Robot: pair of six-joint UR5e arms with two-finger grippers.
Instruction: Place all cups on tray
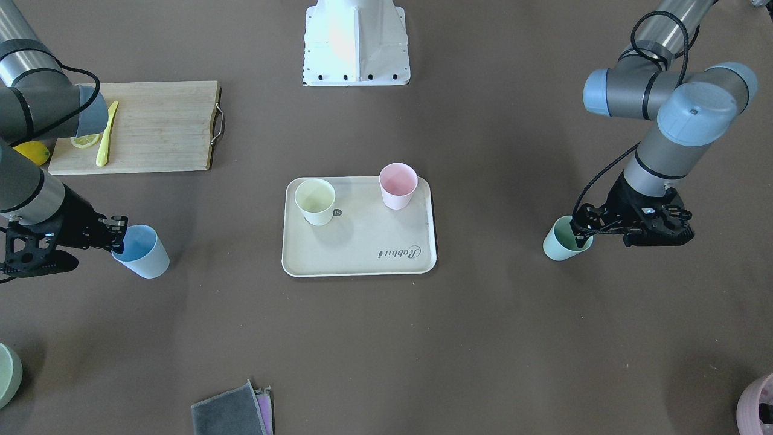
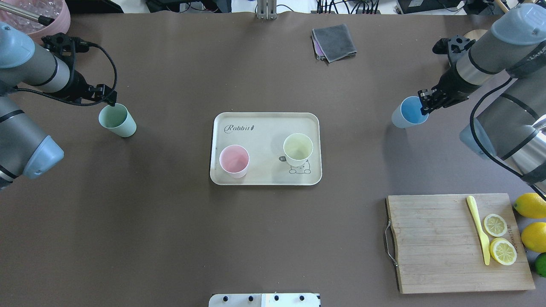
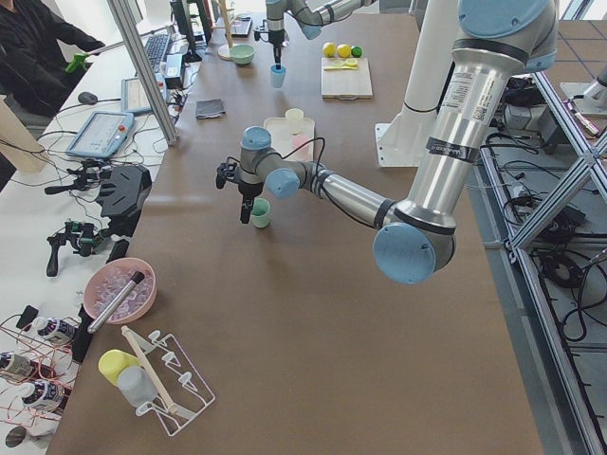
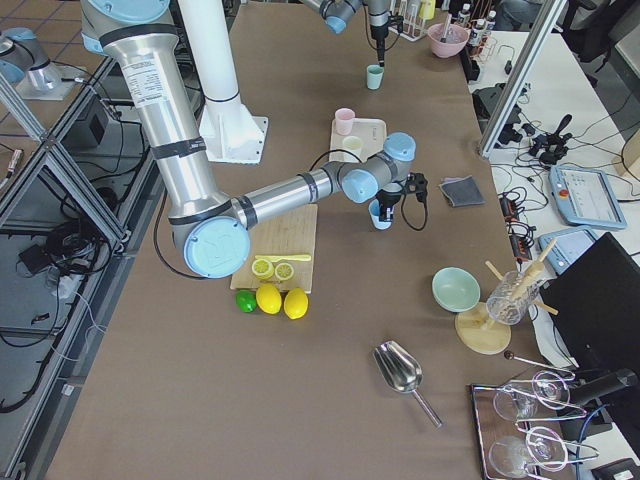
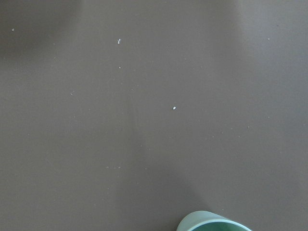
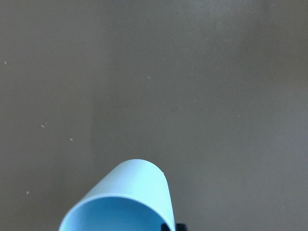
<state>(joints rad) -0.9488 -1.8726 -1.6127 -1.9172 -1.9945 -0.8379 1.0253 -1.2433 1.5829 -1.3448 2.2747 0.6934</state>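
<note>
The cream tray [image 2: 264, 128] lies at the table's middle, also in the front view [image 1: 362, 241]. The yellow cup [image 2: 298, 149] and the pink cup [image 2: 234, 160] stand upright on it. The mint green cup [image 2: 118, 120] is on the brown table, left of the tray. My left gripper [image 2: 111, 102] is at its rim, one finger inside, open. The light blue cup [image 2: 408, 112] is right of the tray. My right gripper [image 2: 424, 106] is shut on its rim. I cannot tell whether the light blue cup is off the table.
A wooden cutting board [image 2: 435, 243] with a yellow knife and lemon slices lies at the near right, with whole lemons beside it. A grey cloth [image 2: 334, 41] lies at the far edge. A mauve pot [image 2: 30, 13] stands far left. A pale green bowl [image 1: 6, 374] is beyond the blue cup.
</note>
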